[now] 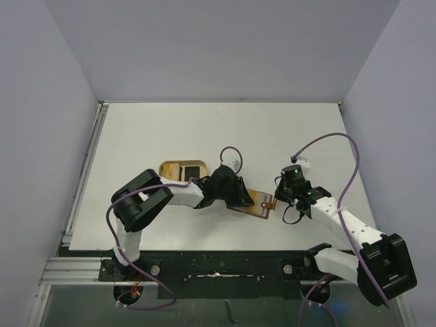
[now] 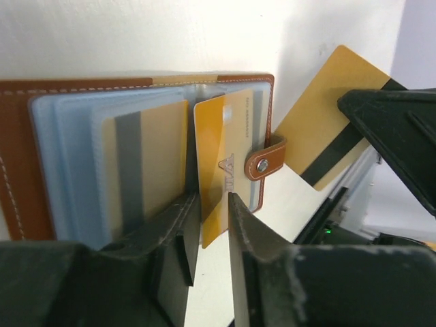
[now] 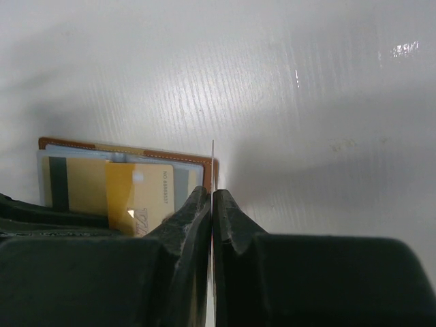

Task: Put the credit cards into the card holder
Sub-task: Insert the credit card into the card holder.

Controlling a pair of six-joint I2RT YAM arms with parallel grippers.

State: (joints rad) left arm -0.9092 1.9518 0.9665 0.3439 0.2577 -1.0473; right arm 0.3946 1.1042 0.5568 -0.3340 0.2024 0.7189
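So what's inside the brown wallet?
Clear sleeves, one holding a gold card with a dark stripe. The left gripper is slightly open around another gold card in front. It hides the lower part of the wallet.

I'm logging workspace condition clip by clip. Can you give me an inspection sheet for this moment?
Surface: white table, faint smudges in the right wrist view.
Job's things: card holder lies open, with cards in its clear sleeves. A gold card stands on edge over it, and a striped gold card is held beside its snap tab.
Clutter: tan tray behind the left arm, with something dark in it.
Hands: left hand is slightly open around the gold card; right hand is shut on the striped gold card.
Cables: purple cable loops above the right arm.
Surroundings: pale walls and a metal rail at the near edge.
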